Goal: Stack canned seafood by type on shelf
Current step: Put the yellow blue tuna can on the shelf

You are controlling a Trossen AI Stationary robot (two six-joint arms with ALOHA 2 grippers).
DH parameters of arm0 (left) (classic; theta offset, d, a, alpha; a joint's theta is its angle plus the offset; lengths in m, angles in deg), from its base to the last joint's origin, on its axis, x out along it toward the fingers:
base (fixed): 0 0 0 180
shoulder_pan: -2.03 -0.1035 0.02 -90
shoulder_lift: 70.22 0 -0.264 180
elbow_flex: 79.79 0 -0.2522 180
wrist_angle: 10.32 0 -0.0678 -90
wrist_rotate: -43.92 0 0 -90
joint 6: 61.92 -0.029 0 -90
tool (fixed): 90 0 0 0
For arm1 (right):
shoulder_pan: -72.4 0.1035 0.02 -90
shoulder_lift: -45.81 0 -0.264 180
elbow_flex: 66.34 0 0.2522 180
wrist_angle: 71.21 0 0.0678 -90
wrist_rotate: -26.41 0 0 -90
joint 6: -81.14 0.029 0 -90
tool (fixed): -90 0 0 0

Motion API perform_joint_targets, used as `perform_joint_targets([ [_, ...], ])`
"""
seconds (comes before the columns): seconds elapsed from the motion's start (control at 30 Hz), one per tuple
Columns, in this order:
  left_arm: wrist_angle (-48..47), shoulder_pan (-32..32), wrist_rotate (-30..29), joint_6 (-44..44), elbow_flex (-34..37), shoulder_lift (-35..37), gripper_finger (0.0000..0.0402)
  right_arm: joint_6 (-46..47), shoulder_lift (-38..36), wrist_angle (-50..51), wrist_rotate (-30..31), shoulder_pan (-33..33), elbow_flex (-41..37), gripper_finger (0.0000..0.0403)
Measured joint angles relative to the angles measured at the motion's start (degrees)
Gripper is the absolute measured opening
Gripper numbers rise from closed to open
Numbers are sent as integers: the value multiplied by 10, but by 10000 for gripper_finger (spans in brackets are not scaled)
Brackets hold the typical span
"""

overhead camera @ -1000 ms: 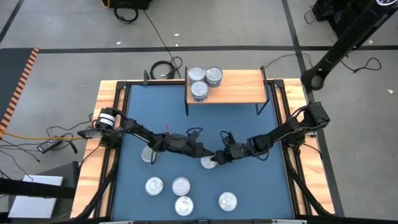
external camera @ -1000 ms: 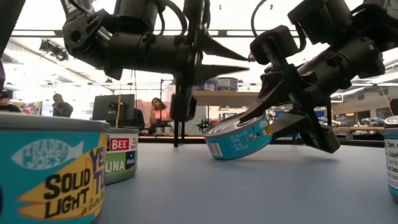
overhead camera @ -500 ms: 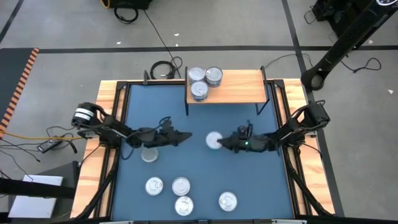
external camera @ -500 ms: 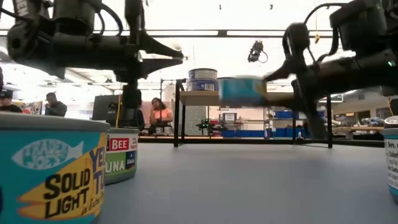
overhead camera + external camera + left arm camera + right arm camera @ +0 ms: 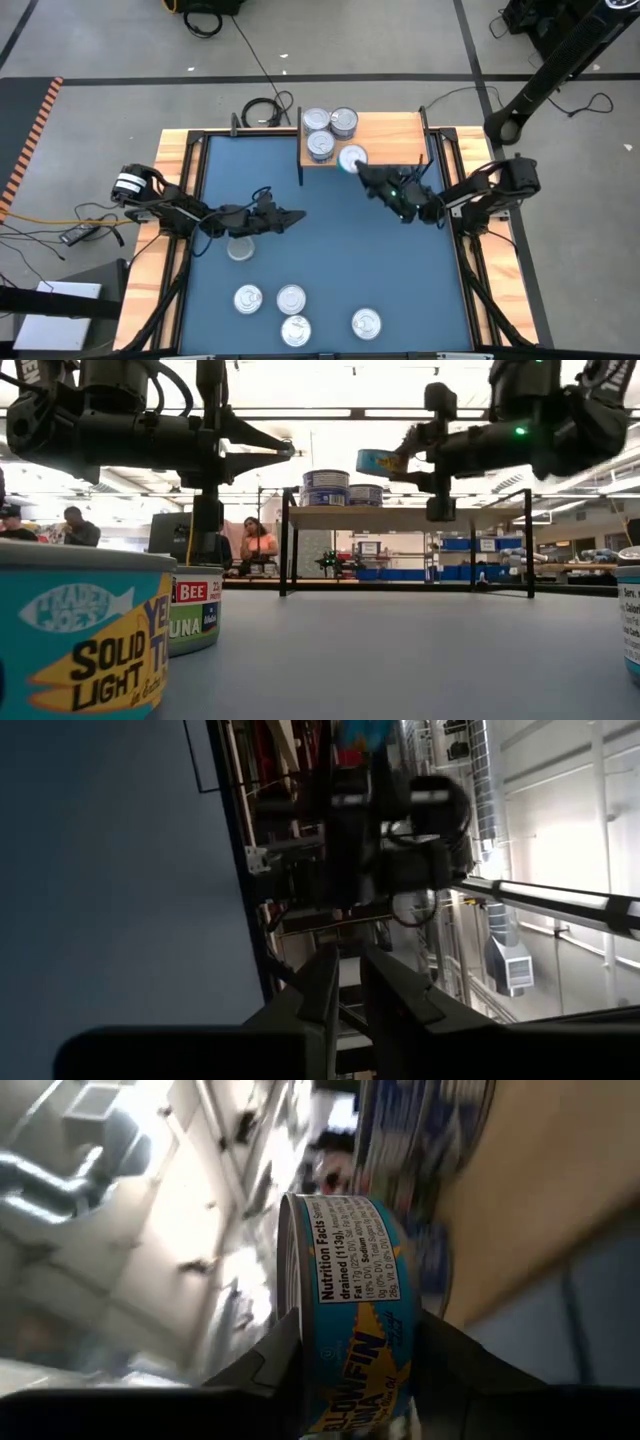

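Tin (image 5: 352, 158) in right gripper (image 5: 362, 170), seemingly above shelf (image 5: 395, 140)

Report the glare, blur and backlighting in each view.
High view: even light; tin lids on the shelf glint. Low view: bright ceiling lights backlight both arms into silhouettes; the nearest can looms large. Left wrist view: dim, background smeared. Right wrist view: the held tin reads sharp; everything behind it is blurred and washed out.
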Motion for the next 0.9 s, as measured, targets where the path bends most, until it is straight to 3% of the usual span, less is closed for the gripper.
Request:
perform_joint_targets([
  [0.37, -1, 0, -12, -2, 0, 0, 49, -7, -107, 450, 77, -21, 158, 134],
  [0.47, -1, 0, -12, -2, 0, 0, 49, 93, -111, 534, 86, -20, 177, 134],
  [0.6, -4, 0, -17, -2, -1, 0, 49, 293, -96, 594, 92, -11, 177, 134],
  [0.77, -4, 0, -17, -2, -1, 0, 49, 330, -86, 592, 155, 5, 181, 134],
  [0.9, -4, 0, -24, -2, -1, 0, 49, 312, -86, 602, 153, -9, 187, 134],
])
